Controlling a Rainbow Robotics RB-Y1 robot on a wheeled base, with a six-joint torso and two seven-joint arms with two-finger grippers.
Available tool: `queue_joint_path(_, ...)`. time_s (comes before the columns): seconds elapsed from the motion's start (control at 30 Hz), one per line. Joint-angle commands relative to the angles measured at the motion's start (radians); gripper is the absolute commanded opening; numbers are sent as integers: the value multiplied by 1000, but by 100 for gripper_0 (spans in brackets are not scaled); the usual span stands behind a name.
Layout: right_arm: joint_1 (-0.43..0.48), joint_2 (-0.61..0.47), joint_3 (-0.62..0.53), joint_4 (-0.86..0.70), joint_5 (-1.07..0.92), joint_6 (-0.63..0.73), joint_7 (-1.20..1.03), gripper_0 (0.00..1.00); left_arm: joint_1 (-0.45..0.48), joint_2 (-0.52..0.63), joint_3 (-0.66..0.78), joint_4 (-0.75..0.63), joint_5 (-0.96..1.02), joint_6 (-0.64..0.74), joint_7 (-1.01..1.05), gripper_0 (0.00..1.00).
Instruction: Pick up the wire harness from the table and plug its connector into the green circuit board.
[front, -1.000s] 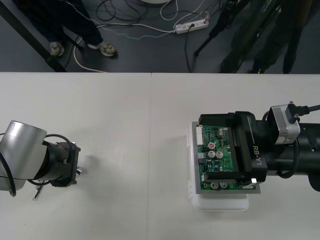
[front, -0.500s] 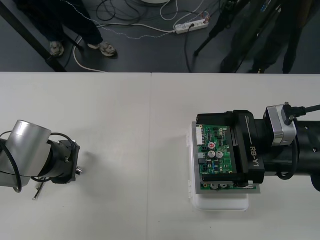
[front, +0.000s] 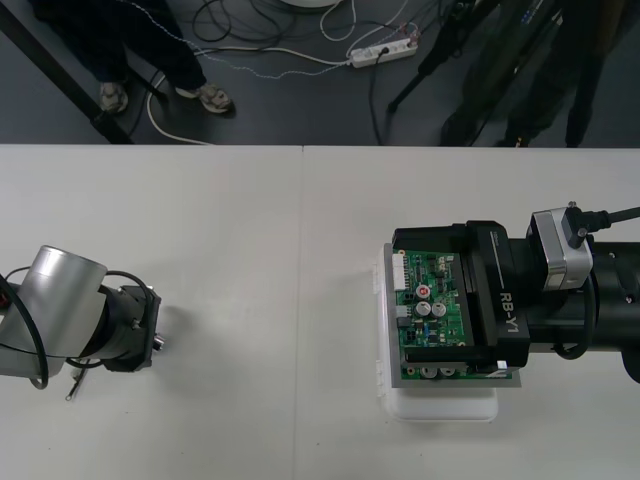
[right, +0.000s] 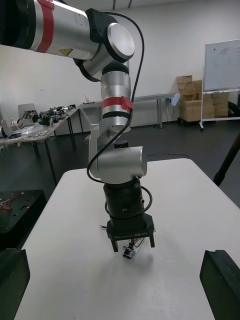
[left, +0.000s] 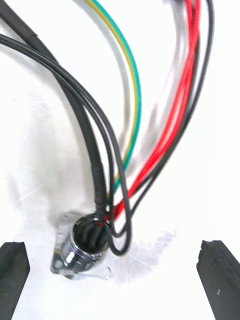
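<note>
- The left gripper (front: 150, 337) is positioned low over the left part of the table (front: 260, 300).
- Its fingers (left: 12, 280) are spread wide. Nothing is clamped between them.
- The wire harness (left: 127, 120) is located on the table directly at the left gripper, well apart from the green circuit board (front: 432, 300).
- The round metal socket (left: 82, 244), with its flange, is seen lying on the table surface between the two spread fingers. It is touched by neither finger.
- Red, black and green wires are gathered into the socket and fan out from it across the table.
- In the right wrist view, the socket is seen just under the tip of the left gripper, close to the table.
- A thin wire end (front: 72, 386) is seen on the table just beside the left arm. Whether it belongs to the harness cannot be determined.
- The right gripper (front: 410, 296) is positioned over the green circuit board, which is seated on a white base (front: 445, 406) at the right part of the table.
- The right gripper's fingers (right: 222, 282) are held wide apart and hold nothing. One lies along the board's far edge and one along its near edge, with the board below them.
- Whether these fingers touch the board cannot be determined.
</note>
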Motion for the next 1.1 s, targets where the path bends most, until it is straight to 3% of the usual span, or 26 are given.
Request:
queue_joint_path(0.03, 2, -16, -20, -34, 2, 9, -12, 100, 36, -27, -13, 29, 8, 25, -54, 99)
queue_joint_path(0.67, 5, -16, -19, -34, -5, 8, -9, 100, 50, -55, -12, 52, 41, 25, -43, 98)
queue_joint_path(0.8, 5, -16, -19, -34, -5, 9, -14, 100, 51, -64, -12, 55, 41, 25, -43, 82)
queue_joint_path(1.1, 5, -16, -19, -34, -2, 9, -15, 100, 53, -84, -4, 57, 43, 26, -43, 70)
